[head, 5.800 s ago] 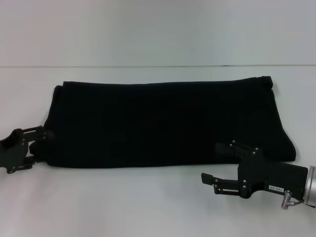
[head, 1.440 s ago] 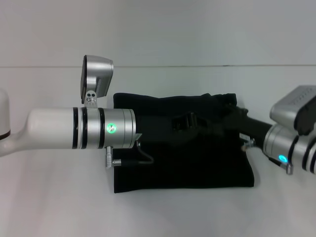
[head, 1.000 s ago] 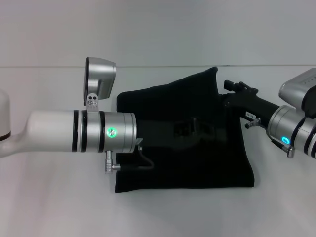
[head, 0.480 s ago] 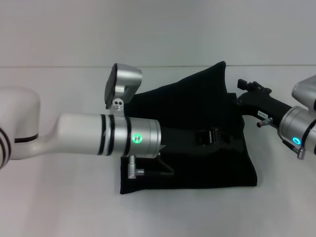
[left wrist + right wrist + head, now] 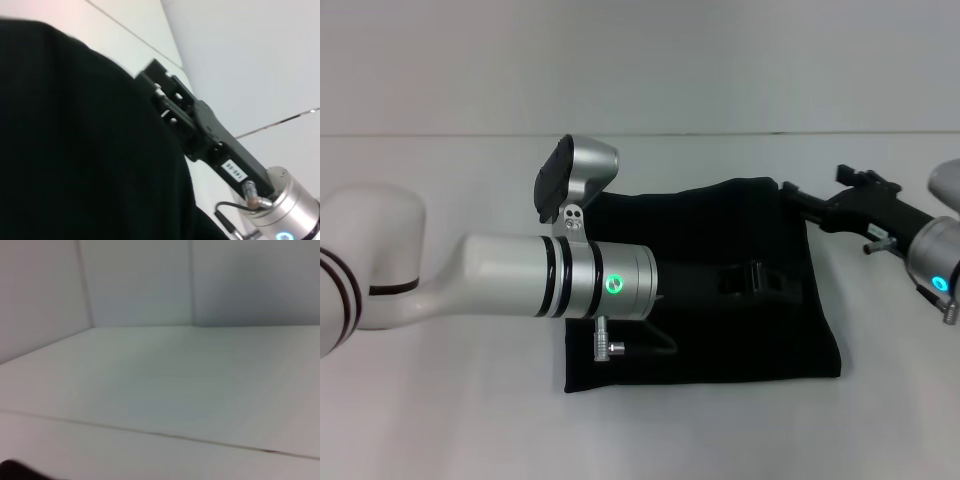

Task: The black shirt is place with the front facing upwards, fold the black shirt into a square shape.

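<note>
The black shirt [image 5: 720,340] lies folded into a rough square in the middle of the white table; no lettering shows. My left arm reaches across it from the left, and the left gripper [image 5: 745,278] hangs low over the shirt's middle right, black against black. My right gripper [image 5: 812,182] is at the shirt's far right corner with its fingers apart and no cloth between them. The left wrist view shows the shirt [image 5: 75,150] filling the left and lower part of the picture, with the right gripper [image 5: 160,92] right at its edge. In the right wrist view only a dark sliver [image 5: 10,471] shows.
The white table [image 5: 440,420] runs on around the shirt on all sides. A pale wall [image 5: 640,60] stands behind the table's far edge. The left arm's thick silver wrist [image 5: 610,285] covers the shirt's left part.
The shirt's raised far right corner has dropped flat onto the fold. The right gripper has let it go and drawn back to the right. The left arm has pushed farther right over the shirt.
</note>
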Motion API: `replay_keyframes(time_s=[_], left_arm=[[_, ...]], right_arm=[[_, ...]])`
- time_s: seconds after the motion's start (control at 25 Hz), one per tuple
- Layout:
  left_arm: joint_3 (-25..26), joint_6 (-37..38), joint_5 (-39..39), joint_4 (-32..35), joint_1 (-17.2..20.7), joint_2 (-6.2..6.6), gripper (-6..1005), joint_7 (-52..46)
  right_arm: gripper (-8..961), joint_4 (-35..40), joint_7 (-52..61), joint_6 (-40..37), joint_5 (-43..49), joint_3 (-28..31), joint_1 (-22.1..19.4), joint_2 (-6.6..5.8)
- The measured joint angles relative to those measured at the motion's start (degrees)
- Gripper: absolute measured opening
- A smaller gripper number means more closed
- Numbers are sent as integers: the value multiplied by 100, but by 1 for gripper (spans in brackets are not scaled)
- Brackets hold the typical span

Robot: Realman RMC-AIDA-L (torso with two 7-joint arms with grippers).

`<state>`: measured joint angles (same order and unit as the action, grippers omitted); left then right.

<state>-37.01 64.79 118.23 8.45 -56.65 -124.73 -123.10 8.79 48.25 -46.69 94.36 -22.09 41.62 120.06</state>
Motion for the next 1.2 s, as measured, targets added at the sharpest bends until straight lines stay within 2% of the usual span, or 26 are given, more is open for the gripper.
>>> replay_keyframes(time_s=[0.16,0.28,0.4,0.52,0.6,0.8,0.88,1.0,1.08,1.2], left_arm=[[2,-149,22,-106,-1,1,68,89],[34,37,-2,-115,5,-4,103,105],[66,383,-67,-96,8,-3,308,203],[71,737,-264,-32,72,25,426,409],[72,1008,-392,172,237,48,504,505],[78,1687,-627,1016,906,121,615,473],[84,1860,-811,1222,1213,282,660,373],[83,1920,-900,1255,1450,559,727,252],[82,1948,-967,1256,1614,755,783,276],[81,1998,-1170,1267,1836,948,883,493]], right_arm=[[944,46,0,28,-40,460,-103,0],[942,70,4,-14,-204,767,-218,-10],[940,75,48,-112,-470,923,-342,-23],[940,78,176,-223,-623,924,-453,-27],[941,78,405,-389,-613,843,-537,-35],[941,122,1049,-1240,-591,239,-824,-75],[941,230,1528,-1535,-587,-80,-937,-85],[941,456,2608,-1694,-586,-487,-1017,-142],[941,621,3540,-1719,-589,-800,-1035,-233],[940,779,4960,-1677,-584,-1490,-955,-490]])
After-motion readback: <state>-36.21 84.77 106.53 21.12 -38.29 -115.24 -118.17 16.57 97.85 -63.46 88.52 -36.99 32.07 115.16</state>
